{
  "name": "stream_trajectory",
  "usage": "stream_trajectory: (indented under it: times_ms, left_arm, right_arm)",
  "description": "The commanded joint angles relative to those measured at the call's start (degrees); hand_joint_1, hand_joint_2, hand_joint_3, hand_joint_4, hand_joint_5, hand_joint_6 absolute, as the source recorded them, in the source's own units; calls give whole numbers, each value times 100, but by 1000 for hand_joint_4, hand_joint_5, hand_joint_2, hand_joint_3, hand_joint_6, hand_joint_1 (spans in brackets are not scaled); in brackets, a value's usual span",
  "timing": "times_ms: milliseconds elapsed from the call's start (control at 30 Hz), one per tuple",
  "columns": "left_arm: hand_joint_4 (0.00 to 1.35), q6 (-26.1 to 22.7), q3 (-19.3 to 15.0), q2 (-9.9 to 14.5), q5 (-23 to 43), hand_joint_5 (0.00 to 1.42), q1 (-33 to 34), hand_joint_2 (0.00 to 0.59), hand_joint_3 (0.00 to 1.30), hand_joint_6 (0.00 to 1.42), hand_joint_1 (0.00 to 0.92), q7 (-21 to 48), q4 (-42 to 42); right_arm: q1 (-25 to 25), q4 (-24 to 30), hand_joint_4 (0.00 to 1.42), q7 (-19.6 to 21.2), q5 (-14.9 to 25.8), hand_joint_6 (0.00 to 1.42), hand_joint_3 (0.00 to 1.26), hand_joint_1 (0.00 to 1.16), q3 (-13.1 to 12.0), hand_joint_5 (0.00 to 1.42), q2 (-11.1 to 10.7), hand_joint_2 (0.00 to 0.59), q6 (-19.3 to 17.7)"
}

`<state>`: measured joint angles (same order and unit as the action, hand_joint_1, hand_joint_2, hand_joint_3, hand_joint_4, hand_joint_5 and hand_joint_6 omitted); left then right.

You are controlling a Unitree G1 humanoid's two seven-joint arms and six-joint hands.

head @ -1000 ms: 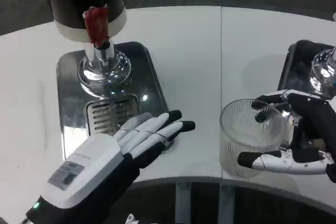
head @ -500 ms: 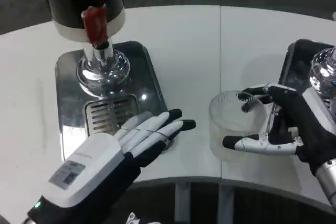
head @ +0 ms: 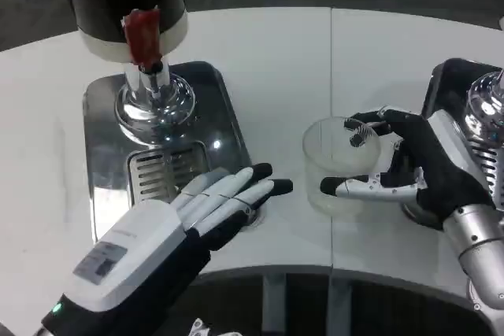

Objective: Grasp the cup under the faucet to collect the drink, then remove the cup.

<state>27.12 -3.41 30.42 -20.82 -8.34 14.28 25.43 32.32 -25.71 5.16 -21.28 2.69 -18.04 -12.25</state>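
Clear cup (head: 339,163) in the air right of the faucet (head: 150,76) | my right hand (head: 409,171) is gripping it | my left hand (head: 205,210) is hovering flat, fingers apart.

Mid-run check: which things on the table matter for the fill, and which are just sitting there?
Job:
clear cup, held by right hand
dispenser with red tap
drip tray
left hand, flat above the tray edge

Idle:
second dispenser at far right

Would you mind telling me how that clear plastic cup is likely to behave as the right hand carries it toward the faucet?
The cup looks thin-walled and empty, so it is probably light and may flex if squeezed. Its smooth, clear wall could be slippery in the right hand, whose fingers wrap its side. Being wide and short, it seems unlikely to tip when set on the drip tray.
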Motion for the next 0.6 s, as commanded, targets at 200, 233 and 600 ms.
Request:
stream_trajectory:
  times_ms: [200, 233, 600]
  left_arm:
    - [0, -59, 53, -37, -50, 47, -11, 34, 122, 0, 0, 34, 0]
    - [0, -62, 53, -40, -51, 47, -14, 34, 122, 0, 0, 31, 0]
    - [0, -83, 73, -63, -53, 47, 24, 34, 122, 0, 0, 19, -42]
  right_arm:
    - [922, -1451, 1013, 538, -57, 1343, 876, 792, 160, 1246, -21, 126, -619]
    - [970, -1545, 1013, 561, -50, 1343, 876, 792, 174, 1246, -27, 126, -657]
    - [1505, -2499, 1013, 807, -58, 1344, 877, 786, 319, 1246, -82, 133, -916]
